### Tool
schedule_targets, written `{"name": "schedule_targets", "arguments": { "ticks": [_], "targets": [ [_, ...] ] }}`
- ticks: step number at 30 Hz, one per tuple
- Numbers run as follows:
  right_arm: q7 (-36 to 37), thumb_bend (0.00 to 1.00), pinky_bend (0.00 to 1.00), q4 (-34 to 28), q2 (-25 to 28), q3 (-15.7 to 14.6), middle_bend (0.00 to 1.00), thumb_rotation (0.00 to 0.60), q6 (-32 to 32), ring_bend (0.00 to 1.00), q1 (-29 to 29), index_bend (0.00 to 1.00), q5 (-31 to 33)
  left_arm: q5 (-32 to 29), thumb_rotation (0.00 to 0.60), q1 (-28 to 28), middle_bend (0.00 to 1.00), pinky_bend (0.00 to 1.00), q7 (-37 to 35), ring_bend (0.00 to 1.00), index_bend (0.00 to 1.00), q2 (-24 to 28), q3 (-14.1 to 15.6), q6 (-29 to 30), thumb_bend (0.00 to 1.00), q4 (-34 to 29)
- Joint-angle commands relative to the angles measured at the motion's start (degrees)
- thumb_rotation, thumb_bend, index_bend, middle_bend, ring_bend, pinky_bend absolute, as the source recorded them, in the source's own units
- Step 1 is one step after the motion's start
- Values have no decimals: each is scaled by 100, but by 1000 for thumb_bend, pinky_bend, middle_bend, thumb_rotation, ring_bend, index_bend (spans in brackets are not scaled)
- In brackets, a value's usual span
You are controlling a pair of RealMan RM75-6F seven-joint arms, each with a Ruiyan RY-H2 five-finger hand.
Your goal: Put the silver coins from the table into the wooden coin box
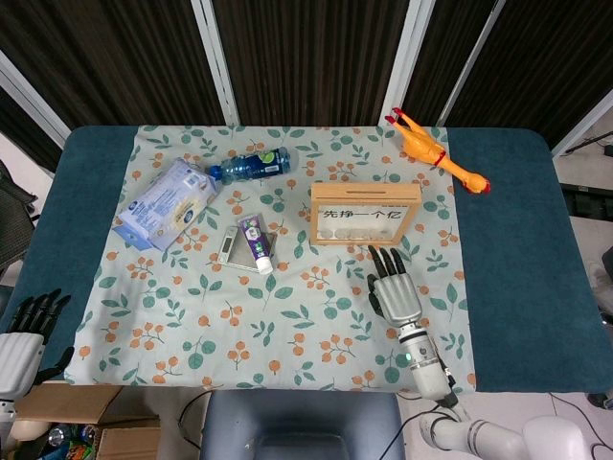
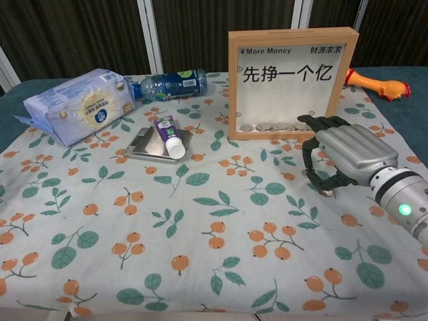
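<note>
Right hand (image 2: pixel 344 155) is down on the table at the coin box (image 2: pixel 290 81) — five o'clock.
Fingers are curling downward; grasp unclear.

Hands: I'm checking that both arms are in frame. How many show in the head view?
2. The right hand is just in front of the coin box; the left hand is at the picture's lower-left edge, over the table's near-left corner.

Table layout, seen from the head camera

The wooden coin box (image 1: pixel 365 213) stands mid-table; the right hand (image 1: pixel 394 291) lies just in front of it. A tube (image 1: pixel 256 241) lies on a metal plate (image 1: pixel 236 247) to its left, a bottle (image 1: pixel 250 164) and packet (image 1: pixel 165 203) further left, a rubber chicken (image 1: pixel 437 151) behind right.
</note>
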Motion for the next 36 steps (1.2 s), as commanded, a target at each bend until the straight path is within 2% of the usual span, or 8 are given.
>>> {"name": "schedule_targets", "arguments": {
  "ticks": [1,7,11,16,22,29,33,36],
  "targets": [
    [115,577,0,-572,331,40,83,600,335,0,-42,710,-214,-1,600,4,0,0,-3,0,0,3,-2,7,357,-2],
    [294,577,0,-2837,1727,362,84,600,1151,0,-168,713,-787,5,600,24,0,0,-29,0,0,14,-13,66,357,-16],
    [302,577,0,-3607,2359,805,89,600,1465,0,-166,715,-894,19,600,36,0,0,-71,0,0,14,-17,107,357,-14],
    [95,577,0,-3692,2747,1546,91,600,1178,0,147,720,-287,29,600,67,0,0,-121,0,0,6,-17,169,357,5],
    [-611,577,0,-2891,2678,2203,91,600,670,0,801,722,614,22,600,89,0,0,-161,0,0,52,-27,210,360,2],
    [-966,578,0,-2625,2732,2236,91,600,65,0,1169,721,1134,15,600,83,0,0,-169,0,0,78,-36,199,364,-17],
    [-1448,577,0,-2410,2970,1933,91,600,-967,0,1507,723,1609,5,600,50,0,0,-272,0,0,122,-5,78,370,-30],
    [-1650,577,0,-2498,3153,1911,91,600,-1480,0,1685,727,2188,-24,600,51,0,0,-341,0,0,147,-11,56,370,-14]
  ]
}}
